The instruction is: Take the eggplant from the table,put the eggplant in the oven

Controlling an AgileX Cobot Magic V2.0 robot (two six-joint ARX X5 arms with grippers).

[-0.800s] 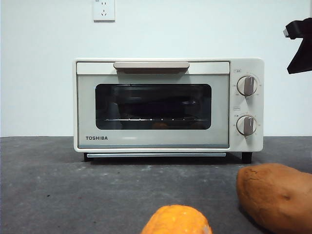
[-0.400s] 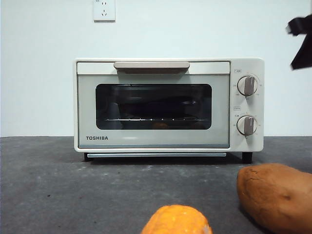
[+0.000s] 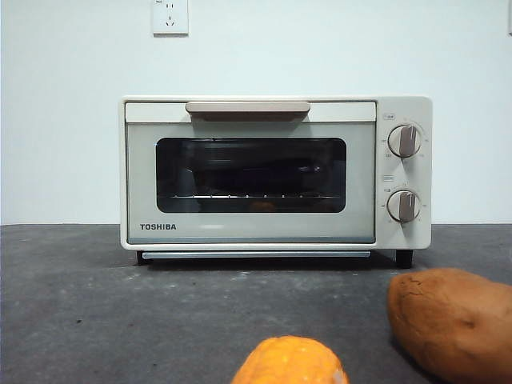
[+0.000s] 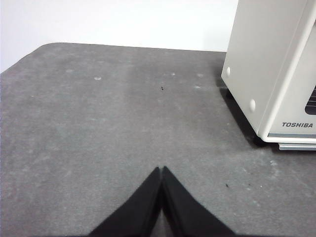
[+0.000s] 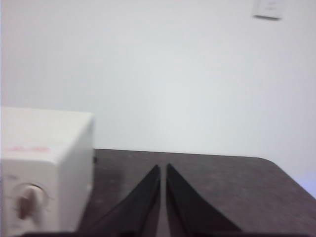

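The cream-white TOSHIBA oven [image 3: 384, 232] stands at the back of the dark grey table [image 3: 96, 304] with its door closed. Behind the dark glass a long dark shape [image 3: 260, 176] lies above the wire rack; it is too dim to tell whether it is the eggplant. No eggplant shows on the table. My left gripper [image 4: 162, 169] is shut and holds nothing, low over bare table beside the oven's side wall [image 4: 266, 64]. My right gripper [image 5: 163, 167] is shut and holds nothing, raised by the oven's knob end [image 5: 44, 148]. Neither arm appears in the front view.
A brown sweet potato [image 3: 452, 320] lies at the front right of the table. An orange corn cob [image 3: 290, 362] pokes up at the front edge. Two knobs [image 3: 404, 141] sit on the oven's right. A wall socket [image 3: 170, 16] is above.
The black arm tip at the front view's top right corner has pulled away and left the picture. The oven, sweet potato and corn have not moved.
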